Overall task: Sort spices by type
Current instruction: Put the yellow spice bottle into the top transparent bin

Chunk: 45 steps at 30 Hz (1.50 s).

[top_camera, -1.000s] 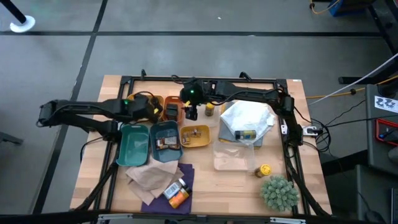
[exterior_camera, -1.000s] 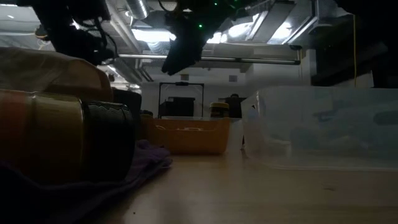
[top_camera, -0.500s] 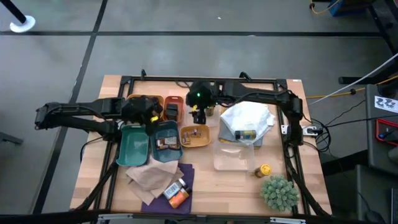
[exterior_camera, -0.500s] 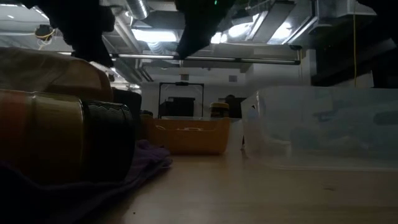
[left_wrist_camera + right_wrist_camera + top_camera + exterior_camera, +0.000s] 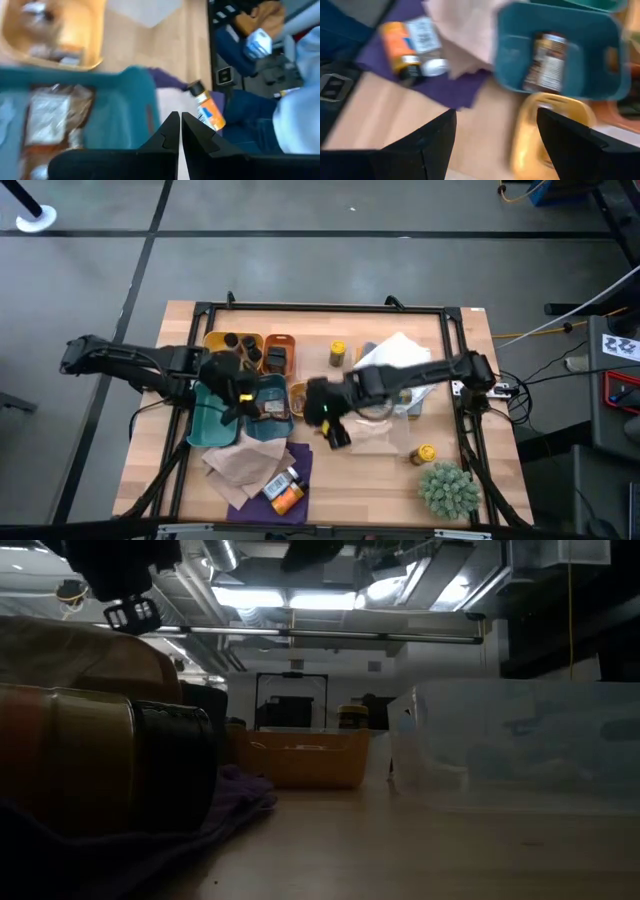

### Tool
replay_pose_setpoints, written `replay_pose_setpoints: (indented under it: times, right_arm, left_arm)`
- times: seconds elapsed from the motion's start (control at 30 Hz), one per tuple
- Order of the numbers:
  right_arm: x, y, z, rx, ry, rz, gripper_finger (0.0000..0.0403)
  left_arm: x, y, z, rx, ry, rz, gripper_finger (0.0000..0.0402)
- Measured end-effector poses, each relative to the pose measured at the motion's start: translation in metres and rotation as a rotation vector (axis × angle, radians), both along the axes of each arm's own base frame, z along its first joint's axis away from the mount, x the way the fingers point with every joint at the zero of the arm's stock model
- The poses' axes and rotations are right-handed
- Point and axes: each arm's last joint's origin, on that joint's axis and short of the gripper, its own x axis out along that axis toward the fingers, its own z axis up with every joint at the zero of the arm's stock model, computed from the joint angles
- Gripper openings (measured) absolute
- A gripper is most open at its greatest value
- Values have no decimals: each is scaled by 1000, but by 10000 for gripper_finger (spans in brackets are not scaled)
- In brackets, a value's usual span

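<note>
spices [image 5: 260, 411] lying in teal tray [image 5: 266, 398] | left gripper [image 5: 237, 405] hovering above, clenched empty | right gripper [image 5: 335, 432] hanging released over worktop [image 5: 380, 470]

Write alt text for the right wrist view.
The open right claw hovers empty over the wooden table. Ahead lie a teal tray holding a brown packet, a yellow tray, and an orange bottle on purple cloth.

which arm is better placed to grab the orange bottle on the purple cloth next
Probably right: the right gripper is open and empty, near the orange bottle on the purple cloth. The left gripper is shut over the teal trays.
</note>
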Motion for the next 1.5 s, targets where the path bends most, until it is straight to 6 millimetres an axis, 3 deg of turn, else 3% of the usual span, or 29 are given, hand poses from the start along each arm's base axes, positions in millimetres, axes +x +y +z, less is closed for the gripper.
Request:
replay_pose_setpoints:
  times: [0.17,0.4,0.63,0.83,1.17,1.5]
  right_arm:
    - [-9,43,-2,17,4,16,276]
    - [-24,86,-1,-8,-30,86,276]
    - [-33,115,2,90,-70,-100,276]
    - [-53,125,-7,106,14,-495,276]
    - [-111,120,-21,33,403,-1112,276]
    - [-128,129,-47,-15,580,-1162,276]
  left_arm:
    - [24,-17,3,-6,-148,-85,4]
    - [58,-45,8,15,-443,-195,4]
    - [74,-64,5,-17,-561,-237,4]
    - [74,-68,3,-12,-556,-251,4]
    - [74,-67,2,-11,-550,-252,4]
    - [72,-67,-5,2,-469,-257,4]
